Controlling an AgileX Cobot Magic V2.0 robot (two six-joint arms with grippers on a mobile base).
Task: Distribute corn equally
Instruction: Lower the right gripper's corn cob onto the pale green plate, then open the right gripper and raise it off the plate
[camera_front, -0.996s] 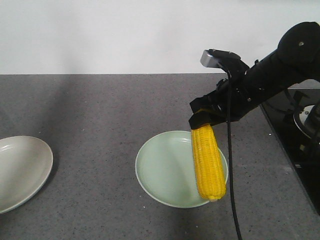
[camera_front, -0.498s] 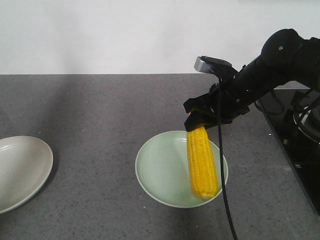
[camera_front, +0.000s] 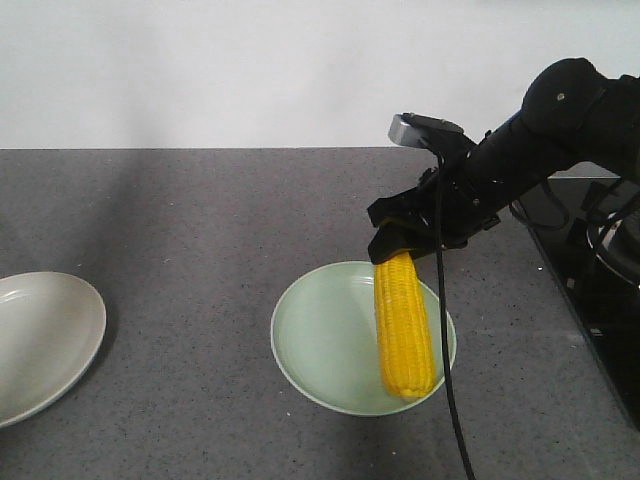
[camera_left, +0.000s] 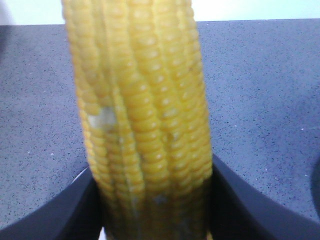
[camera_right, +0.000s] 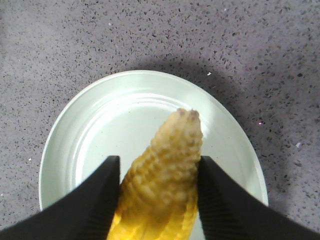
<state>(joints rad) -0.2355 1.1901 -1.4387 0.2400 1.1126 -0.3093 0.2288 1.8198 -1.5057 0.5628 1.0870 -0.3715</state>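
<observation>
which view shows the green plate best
The exterior front-facing view: the green plate shows nearly whole, only one side crossed by the corn. The right wrist view hides its lower part behind the corn; the left wrist view shows none of it.

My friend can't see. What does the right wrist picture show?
A yellow corn cob, gripped between the black fingers of the right pincer, points down over a pale green plate. The plate sits on a speckled grey countertop.

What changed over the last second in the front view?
The right gripper, shut on the yellow corn cob, swung it leftward; its lower tip now hangs over the pale green round plate instead of past the rim. The grip, the green plate and the white plate are unchanged.
</observation>
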